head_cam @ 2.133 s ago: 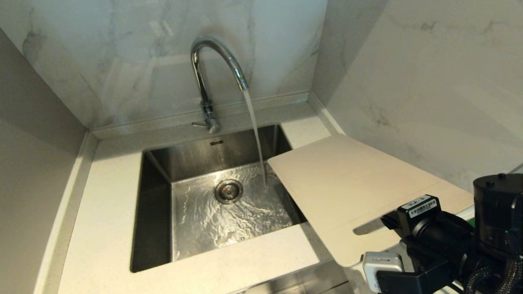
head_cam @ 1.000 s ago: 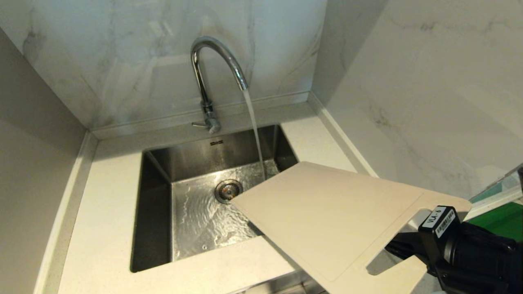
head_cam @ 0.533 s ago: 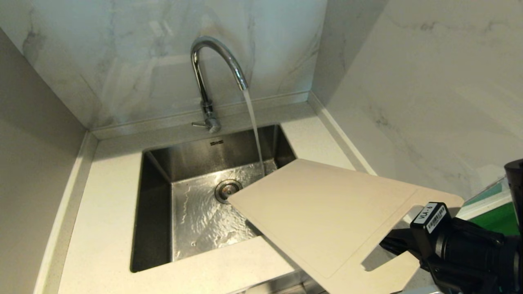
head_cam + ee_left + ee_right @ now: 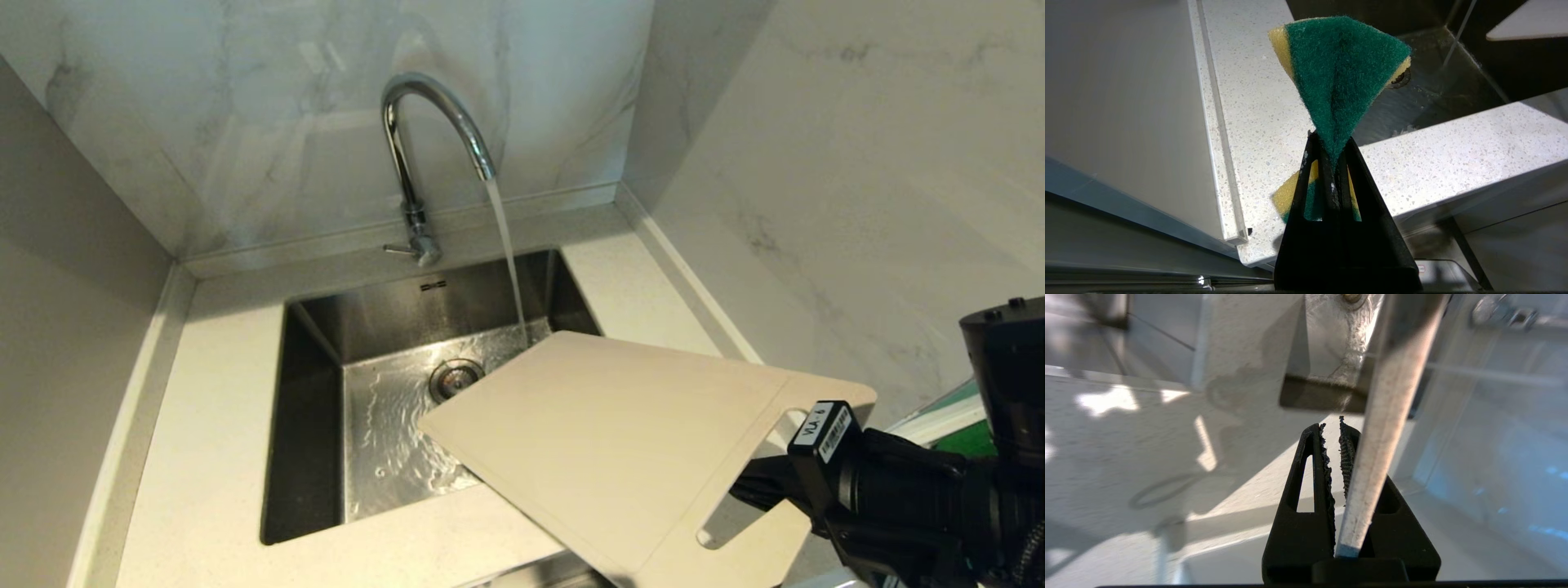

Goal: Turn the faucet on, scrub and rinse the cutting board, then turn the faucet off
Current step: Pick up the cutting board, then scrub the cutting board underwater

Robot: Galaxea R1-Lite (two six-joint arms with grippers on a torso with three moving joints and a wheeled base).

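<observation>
The chrome faucet (image 4: 424, 122) stands behind the sink, its lever (image 4: 400, 249) pointing left, and water (image 4: 508, 253) streams from the spout. My right gripper (image 4: 759, 490), at the lower right, is shut on the handle end of the cream cutting board (image 4: 604, 441). The board hangs tilted over the sink's front right corner, just short of the stream. In the right wrist view the board (image 4: 1392, 396) runs edge-on through the right gripper (image 4: 1334, 428). The left gripper (image 4: 1331, 141) is outside the head view and shut on a green-and-yellow sponge (image 4: 1343, 73), near the counter's front edge.
The steel sink (image 4: 310, 425) holds rippling water around its drain (image 4: 455, 377). Speckled white countertop (image 4: 212, 408) surrounds it, with marble walls behind and to the right. A green mat (image 4: 971, 441) shows at the right edge.
My right arm has carried the cutting board left and toward me, so its far corner now covers more of the sink. Water keeps running. The left arm has not moved.
</observation>
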